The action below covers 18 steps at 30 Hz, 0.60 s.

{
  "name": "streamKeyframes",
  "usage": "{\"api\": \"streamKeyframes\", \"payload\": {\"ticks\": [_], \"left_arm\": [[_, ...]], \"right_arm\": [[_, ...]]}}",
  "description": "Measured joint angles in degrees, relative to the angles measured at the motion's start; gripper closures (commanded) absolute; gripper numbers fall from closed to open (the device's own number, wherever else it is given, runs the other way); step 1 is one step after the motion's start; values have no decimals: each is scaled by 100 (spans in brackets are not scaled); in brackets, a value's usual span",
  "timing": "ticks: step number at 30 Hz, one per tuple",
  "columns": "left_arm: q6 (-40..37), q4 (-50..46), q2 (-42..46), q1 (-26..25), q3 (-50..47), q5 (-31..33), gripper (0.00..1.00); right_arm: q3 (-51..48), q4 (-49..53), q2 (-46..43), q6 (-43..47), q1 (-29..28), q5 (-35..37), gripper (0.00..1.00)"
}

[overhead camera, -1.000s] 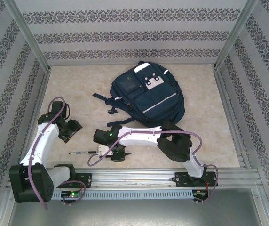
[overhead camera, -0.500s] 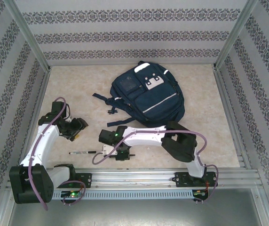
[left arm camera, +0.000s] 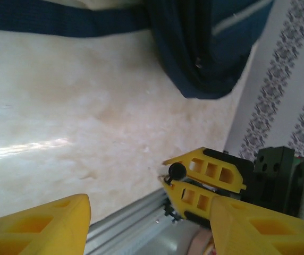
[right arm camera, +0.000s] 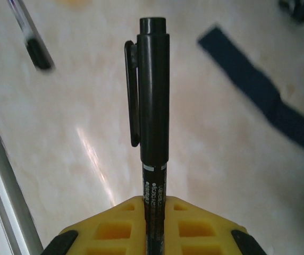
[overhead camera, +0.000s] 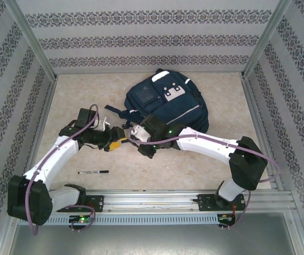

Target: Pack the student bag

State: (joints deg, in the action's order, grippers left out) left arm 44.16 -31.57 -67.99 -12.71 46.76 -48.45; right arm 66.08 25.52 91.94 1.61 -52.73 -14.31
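The large navy-blue fabric student bag (overhead camera: 165, 109) lies flat at the rear centre of the cream marbled table (overhead camera: 83, 95) and appears closed. Just off the bag's near-left corner, the right gripper (right arm camera: 154, 204) is clamped on the lower barrel of a black capped marker pen (right arm camera: 153, 106). The cap end projects forward, presumably so the pen can be passed or inserted cap first. The left gripper (left arm camera: 149, 212) faces it from close by, yellow fingers spread wide with nothing between them, probably to receive the pen or open the bag. A second pen (overhead camera: 93, 172) lies well in front of the bag.
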Motion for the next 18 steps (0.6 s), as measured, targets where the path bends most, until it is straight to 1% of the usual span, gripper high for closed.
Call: {"api": "streamKeyframes", "payload": {"ticks": [4, 7, 8, 10, 11, 12, 15, 16, 17, 18], "left_arm": [[131, 247, -208, -197, 37, -127, 40], [181, 306, -247, -221, 37, -125, 44], [175, 306, -247, -225, 37, -111, 47], [164, 291, -247, -225, 48, -50, 60], [140, 264, -247, -225, 59, 2, 70], [109, 238, -247, -225, 76, 44, 77], [-55, 192, -245, -232, 177, 133, 90], [-109, 142, -245, -227, 186, 181, 94], [-168, 120, -247, -225, 205, 214, 97], [-249, 66, -247, -232, 243, 227, 99]], "right_arm": [[22, -538, 46, -332, 2, -264, 91], [50, -824, 142, -549, 2, -446, 91], [50, -916, 164, -638, 2, -511, 91], [50, -1045, 168, -752, 2, -601, 91], [50, -1132, 168, -800, 2, -645, 91], [50, -1196, 168, -863, 2, -684, 91], [22, -1300, 168, -984, 2, -767, 87], [13, -1327, 157, -1012, 15, -776, 85], [-9, -1360, 155, -1047, 42, -809, 80], [-50, -1419, 151, -1064, 55, -861, 73]]}}
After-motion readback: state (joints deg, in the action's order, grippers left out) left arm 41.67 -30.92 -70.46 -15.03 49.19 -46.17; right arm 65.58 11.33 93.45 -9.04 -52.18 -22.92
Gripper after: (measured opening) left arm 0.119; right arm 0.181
